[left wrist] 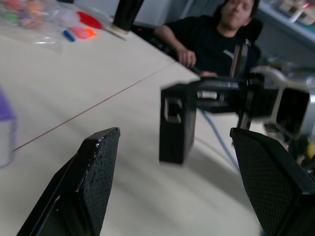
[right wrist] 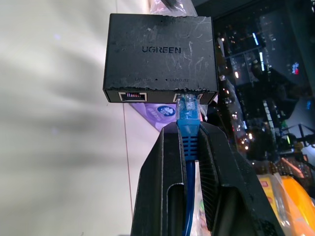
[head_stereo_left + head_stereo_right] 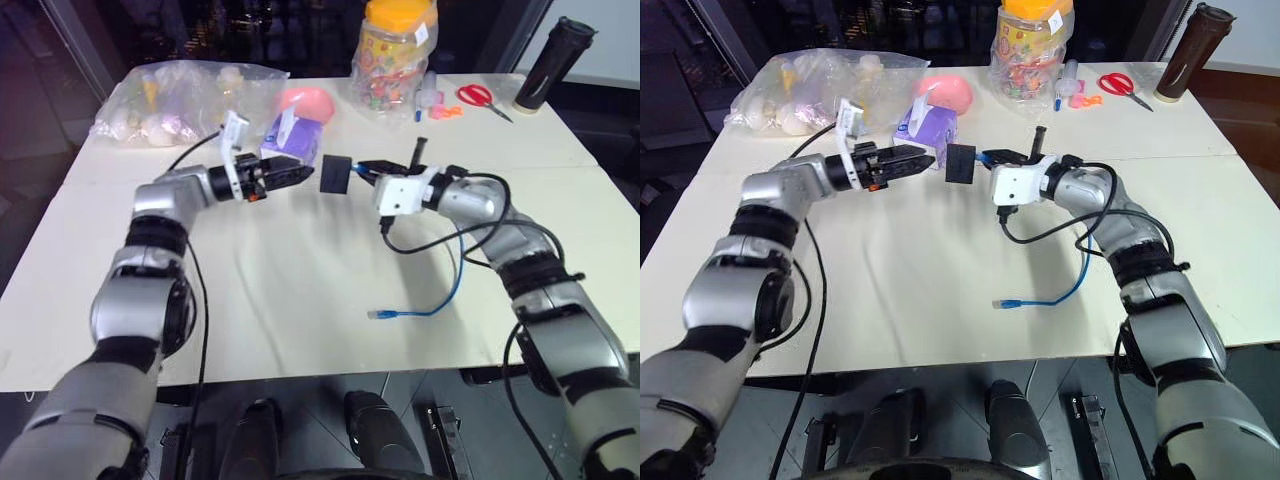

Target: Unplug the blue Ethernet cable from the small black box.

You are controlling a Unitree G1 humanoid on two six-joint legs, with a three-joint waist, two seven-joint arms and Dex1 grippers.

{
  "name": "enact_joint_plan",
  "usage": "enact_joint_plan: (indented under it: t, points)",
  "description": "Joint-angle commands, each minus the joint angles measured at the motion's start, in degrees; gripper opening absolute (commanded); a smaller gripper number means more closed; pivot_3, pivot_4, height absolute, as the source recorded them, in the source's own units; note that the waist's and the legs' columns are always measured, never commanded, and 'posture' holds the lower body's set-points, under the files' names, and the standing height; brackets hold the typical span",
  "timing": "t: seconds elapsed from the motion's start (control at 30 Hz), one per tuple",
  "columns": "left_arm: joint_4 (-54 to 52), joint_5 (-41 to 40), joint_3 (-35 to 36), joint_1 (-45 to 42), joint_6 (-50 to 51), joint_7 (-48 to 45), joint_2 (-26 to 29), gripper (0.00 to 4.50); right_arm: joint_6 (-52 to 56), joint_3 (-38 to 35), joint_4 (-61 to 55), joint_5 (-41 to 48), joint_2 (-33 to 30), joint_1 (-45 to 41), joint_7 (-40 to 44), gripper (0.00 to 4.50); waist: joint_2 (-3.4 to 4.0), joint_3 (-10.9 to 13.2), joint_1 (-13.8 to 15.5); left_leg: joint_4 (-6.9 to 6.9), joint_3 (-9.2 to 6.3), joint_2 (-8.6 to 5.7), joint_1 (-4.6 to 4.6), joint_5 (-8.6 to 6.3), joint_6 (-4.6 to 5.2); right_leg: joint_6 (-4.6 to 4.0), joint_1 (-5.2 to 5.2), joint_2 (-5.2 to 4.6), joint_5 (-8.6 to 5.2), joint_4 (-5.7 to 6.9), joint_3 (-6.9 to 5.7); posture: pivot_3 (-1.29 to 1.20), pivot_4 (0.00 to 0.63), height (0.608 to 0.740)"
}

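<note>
My right gripper is clamped on the cable, pinching the blue boot just behind the clear plug. That plug sits in one port of the box, so the box hangs off the cable in the air above the bench, with nothing else supporting it that I can see. My left gripper is spread wide, its two fingers standing either side of the box without touching it; the box is near but still ahead of the tips.

The box is matte black, scuffed on its top face, with a printed brand name there. The face toward my right wrist has two ports side by side: one empty, the other taken by the plug. In the left wrist view I can see a further square port on the opposite face.

The cable is thin and bright blue. From the right gripper it runs back under the right arm, loops down onto the bench and ends in a free clear plug lying flat near the front edge, well apart from the box.
</note>
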Motion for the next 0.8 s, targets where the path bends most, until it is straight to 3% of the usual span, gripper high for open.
enact_joint_plan:
  t: [0.03,0.2,0.3,0.5,0.57,0.7,0.8]
  points:
    - [5.22,2.75,0.73,-3.66,-5.75,-1.39,-1.76,3.75,4.0,-3.18,-9.02,2.36,-0.77,1.36,0.91,0.08,0.0,0.0,0.02,0.01,0.0,0.0,0.01,0.0,0.0,0.0,0.01,0.0,0.0,0.02,0.0,0.0,0.15,0.739]
    - [8.59,3.92,2.41,-5.58,-8.01,-1.45,-4.94,3.75,8.59,-3.86,-15.61,2.68,-0.81,3.9,2.65,0.08,-0.01,0.0,0.13,0.04,-0.01,0.0,0.01,0.0,0.0,0.0,0.02,0.01,0.0,0.07,0.0,0.0,0.15,0.739]
    - [9.33,3.63,3.99,-6.03,-8.25,-1.04,-6.48,2.92,11.11,-4.12,-19.08,3.12,-0.71,5.25,3.67,0.01,-0.01,0.0,0.14,0.04,-0.01,0.0,0.01,0.0,0.0,0.0,0.02,0.0,0.0,0.06,0.0,0.0,0.15,0.739]
    - [9.75,4.33,6.12,-5.95,-8.26,-0.69,-6.95,0.5,14.7,-4.03,-22.98,3.31,0.0,7.23,4.86,0.01,-0.01,0.01,0.15,0.04,-0.01,0.0,0.01,0.0,0.0,0.0,0.02,0.0,0.0,0.07,0.0,0.0,0.15,0.739]
    - [9.63,4.56,6.31,-5.9,-8.1,-1.51,-6.98,0.48,15.36,-4.04,-23.56,3.35,0.21,7.47,5.08,0.01,-0.01,0.01,0.06,0.04,-0.01,0.0,0.02,0.0,0.0,0.0,0.01,0.01,0.0,0.08,0.0,0.0,0.15,0.739]
    - [9.23,6.26,5.63,-5.22,-9.66,-0.61,-7.08,0.48,16.25,-4.43,-24.68,3.15,-0.09,8.58,5.2,1.78,-0.01,0.01,0.15,0.03,-0.02,0.01,0.02,0.0,0.0,0.0,0.01,0.02,0.0,0.09,0.0,0.0,0.15,0.739]
    - [9.0,4.91,7.78,-4.52,-8.14,-0.32,-6.51,0.48,25.27,-9.23,-29.21,5.34,-1.07,15.35,4.84,3.35,-0.03,0.0,0.67,0.04,-0.03,0.01,0.01,0.0,0.0,0.01,0.03,0.01,0.0,0.07,-0.01,0.0,0.15,0.739]
